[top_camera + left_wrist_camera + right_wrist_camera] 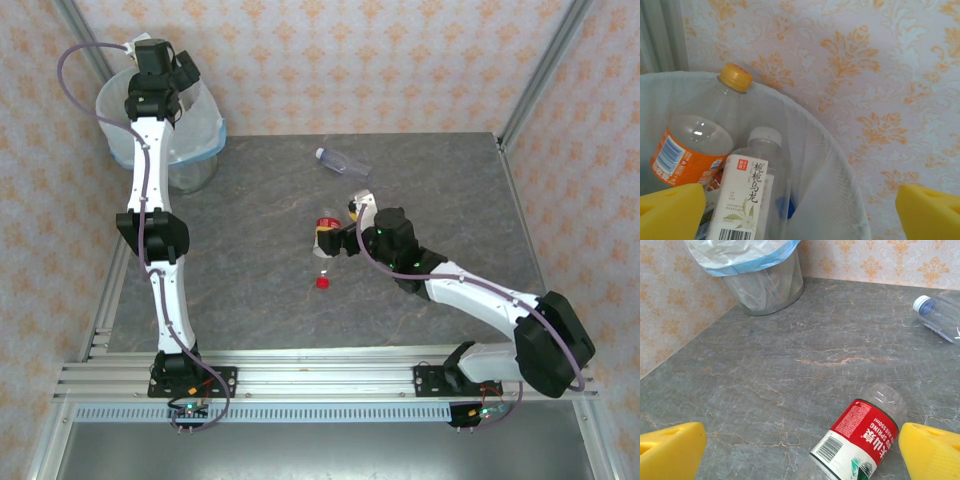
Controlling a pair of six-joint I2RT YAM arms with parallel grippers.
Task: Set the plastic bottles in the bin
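My left gripper hangs over the bin at the far left corner. Its yellow fingertips stand wide apart and hold nothing. Below them, in the white bag liner, lie an orange-labelled bottle and a white-green labelled bottle. My right gripper is open at mid-table, low over a red-labelled bottle that lies on its side just inside the right fingertip. A clear bottle with a white cap lies farther back.
A small red cap sits on the front end of the red-labelled bottle. The bin's mesh wall stands against the patterned wall. Metal frame posts rise at the table's back corners.
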